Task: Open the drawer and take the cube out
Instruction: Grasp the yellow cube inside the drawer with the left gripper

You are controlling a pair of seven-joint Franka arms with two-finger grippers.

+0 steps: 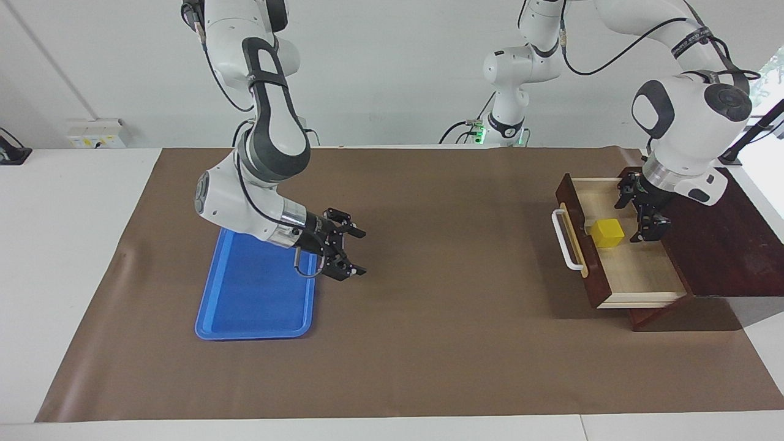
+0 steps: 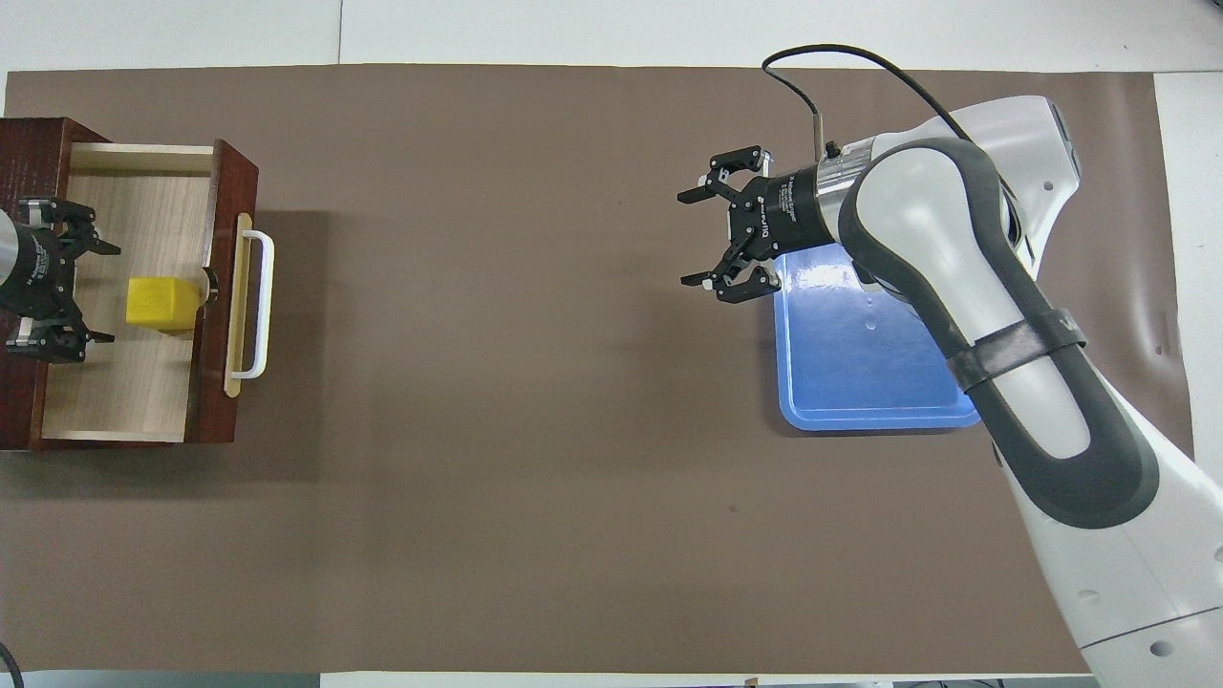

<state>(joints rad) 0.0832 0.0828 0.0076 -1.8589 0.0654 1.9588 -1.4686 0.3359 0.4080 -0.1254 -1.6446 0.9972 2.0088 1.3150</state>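
Cube (image 1: 607, 233) is sitting in the pulled-out drawer (image 1: 637, 275), just inside its white-handled front; left gripper (image 1: 642, 211) is hovering spread beside the cube, right gripper (image 1: 352, 251) is hanging spread, far from the drawer

Two fixed cameras cover one brown-matted bench (image 1: 429, 343): one set high across from the robots, looking back at them and the wall; the other steeply down from above the robots' own end. Both stand well back, sharing the whole mat, seen half a turn apart.
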